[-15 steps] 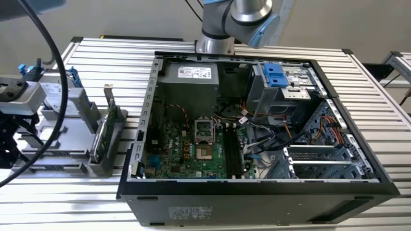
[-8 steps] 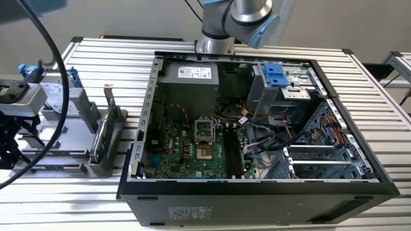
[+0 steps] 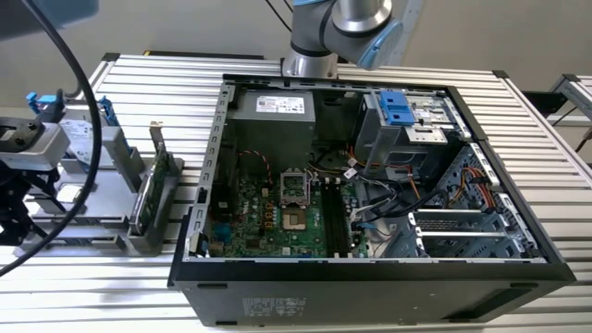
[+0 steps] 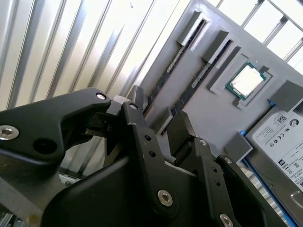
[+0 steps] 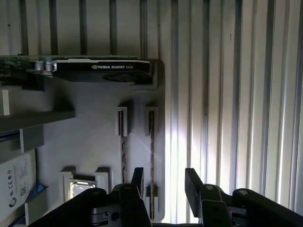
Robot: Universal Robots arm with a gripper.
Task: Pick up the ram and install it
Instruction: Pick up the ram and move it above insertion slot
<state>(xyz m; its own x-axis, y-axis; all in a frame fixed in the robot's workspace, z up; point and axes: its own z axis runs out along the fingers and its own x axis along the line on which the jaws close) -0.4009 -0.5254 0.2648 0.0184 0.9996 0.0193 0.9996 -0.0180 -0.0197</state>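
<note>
Ram [image 5: 151, 156]: two sticks are standing on edge, side by side, each in its own narrow slot of a grey holder tray [image 5: 94, 137]. Each is showing as a long, thin, dark strip seen edge-on in both wrist views. Gripper [image 5: 164, 178]: one, black, is hanging above one end of the slots with its two fingers [image 5: 191, 182] spread apart and pinching nothing; one stick is lying in line with the gap, close to one finger. Processor chip [image 5: 81, 190]: one, silver-topped, is sitting in a framed recess of the same tray beside the slots. Hard drive [image 5: 14, 187]: one, silver, is lying just past the chip. Graphics card [image 5: 102, 66]: one, is standing on edge across the slots' other end. Computer case [image 3: 370, 295]: one, open, is lying on the slatted table [image 3: 138, 76] with its motherboard [image 3: 268, 215] exposed.
</note>
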